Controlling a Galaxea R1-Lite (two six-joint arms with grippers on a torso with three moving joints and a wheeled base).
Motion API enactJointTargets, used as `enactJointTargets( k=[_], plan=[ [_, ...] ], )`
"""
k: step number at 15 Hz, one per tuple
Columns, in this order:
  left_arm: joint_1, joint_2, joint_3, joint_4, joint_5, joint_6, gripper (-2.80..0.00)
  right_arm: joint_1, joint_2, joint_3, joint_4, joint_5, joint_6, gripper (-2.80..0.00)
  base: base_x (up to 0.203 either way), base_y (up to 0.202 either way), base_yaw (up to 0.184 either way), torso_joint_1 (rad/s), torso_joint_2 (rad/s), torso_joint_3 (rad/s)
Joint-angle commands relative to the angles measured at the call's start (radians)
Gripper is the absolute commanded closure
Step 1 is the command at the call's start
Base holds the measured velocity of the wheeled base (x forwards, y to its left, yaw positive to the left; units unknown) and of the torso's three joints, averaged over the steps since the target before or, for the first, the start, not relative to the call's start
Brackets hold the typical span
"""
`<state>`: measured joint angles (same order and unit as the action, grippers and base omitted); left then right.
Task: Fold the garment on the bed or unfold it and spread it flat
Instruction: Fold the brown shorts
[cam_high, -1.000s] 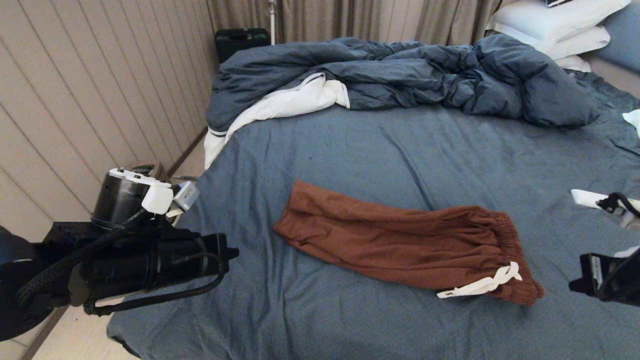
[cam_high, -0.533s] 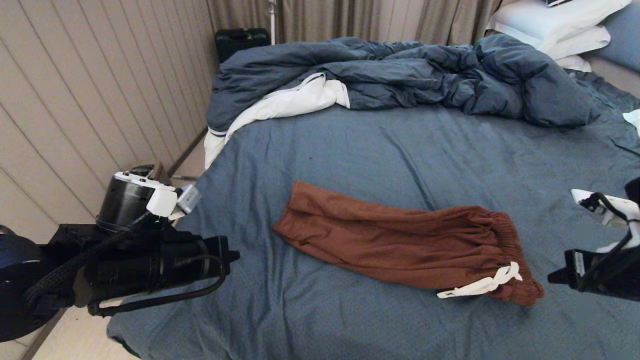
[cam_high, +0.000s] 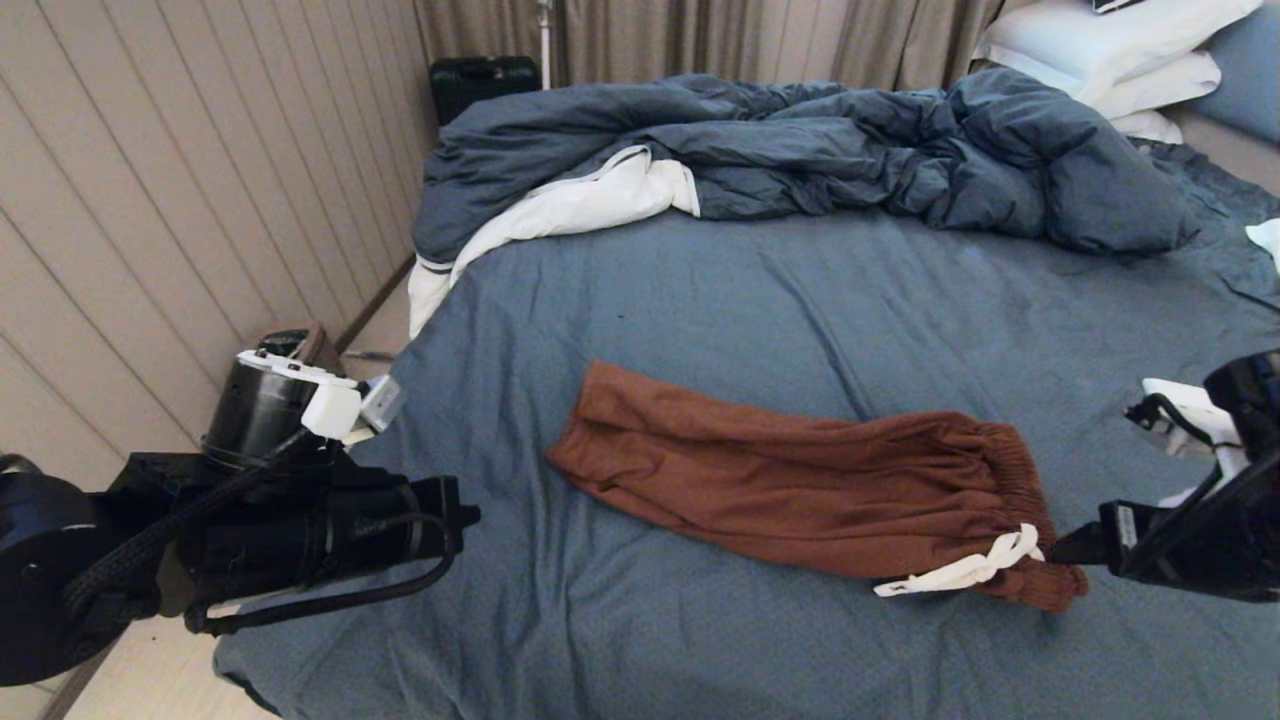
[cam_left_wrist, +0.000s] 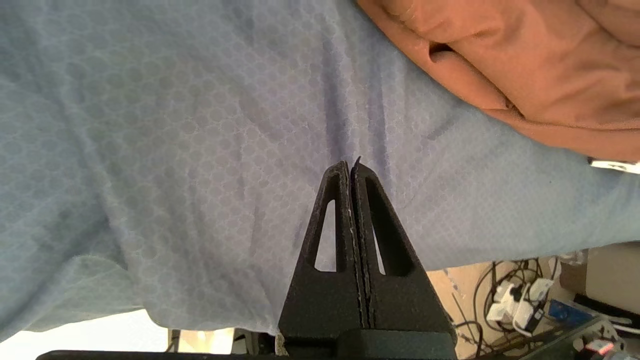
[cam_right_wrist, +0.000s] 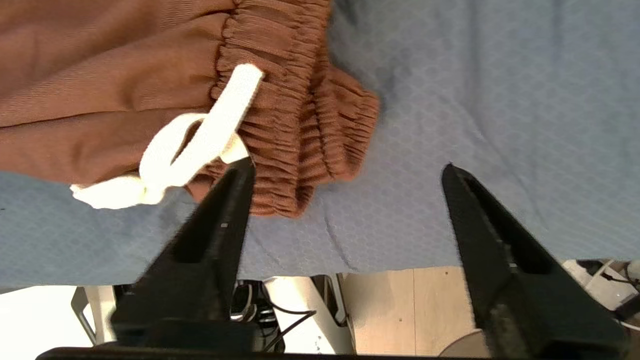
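Observation:
The garment (cam_high: 800, 490), rust-brown shorts, lies doubled lengthwise on the bed's blue sheet (cam_high: 700, 300). Its hems point left and its gathered waistband (cam_high: 1020, 475) points right. The white drawstring (cam_high: 965, 572) trails off the near corner. No white patch shows. My right gripper (cam_right_wrist: 346, 167) is open, low over the sheet, right beside the waistband corner (cam_right_wrist: 320, 130). One of its fingertips (cam_right_wrist: 240, 172) overlaps the waistband next to the drawstring (cam_right_wrist: 200, 145). My left gripper (cam_left_wrist: 351, 167) is shut and empty above the sheet, left of the hem (cam_left_wrist: 500, 65). In the head view the left arm (cam_high: 330, 530) sits off the bed's left edge.
A rumpled dark-blue duvet (cam_high: 800, 150) with white lining covers the far part of the bed. White pillows (cam_high: 1110, 50) are at the far right. A panelled wall (cam_high: 150, 200) runs along the left and a black case (cam_high: 483, 80) stands by the curtains. The bed's near edge lies just below both grippers.
My right arm has moved left and reached the waistband corner of the shorts. The left arm has hardly moved. The shorts have not moved.

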<state>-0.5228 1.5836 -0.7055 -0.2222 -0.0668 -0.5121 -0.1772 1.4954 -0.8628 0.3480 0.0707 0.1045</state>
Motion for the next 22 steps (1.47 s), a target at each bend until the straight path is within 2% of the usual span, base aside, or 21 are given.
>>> enactJointTargets(
  k=[1,3,11,12,18,22],
  plan=[
    [0.000,0.012,0.004,-0.012,-0.001,-0.003,0.00,0.005,0.034,-0.011,-0.014,0.032,0.003,-2.80,0.000,0.000,0.000,0.000,0.00,0.000],
    [0.000,0.019,0.008,-0.019,-0.001,-0.003,0.00,0.009,0.063,-0.011,-0.042,0.072,0.010,-2.80,0.000,0.000,0.000,0.000,0.00,0.000],
    [0.000,0.054,0.009,-0.028,-0.002,-0.005,0.00,0.097,0.140,-0.016,-0.107,0.075,0.051,-2.80,0.000,0.000,0.000,0.000,0.00,0.000],
    [0.000,0.057,0.010,-0.041,-0.001,-0.005,0.00,0.100,0.152,-0.016,-0.119,0.075,0.055,0.00,0.000,0.000,0.000,0.000,0.00,0.000],
    [0.000,0.067,0.009,-0.048,-0.001,-0.011,0.00,0.113,0.150,-0.009,-0.153,0.075,0.069,0.00,0.000,0.000,0.000,0.000,0.00,0.000],
    [0.000,0.067,0.009,-0.048,-0.001,-0.011,0.00,0.130,0.031,-0.003,-0.151,0.075,0.072,0.00,0.000,0.000,0.000,0.000,0.00,0.000]
  ],
)
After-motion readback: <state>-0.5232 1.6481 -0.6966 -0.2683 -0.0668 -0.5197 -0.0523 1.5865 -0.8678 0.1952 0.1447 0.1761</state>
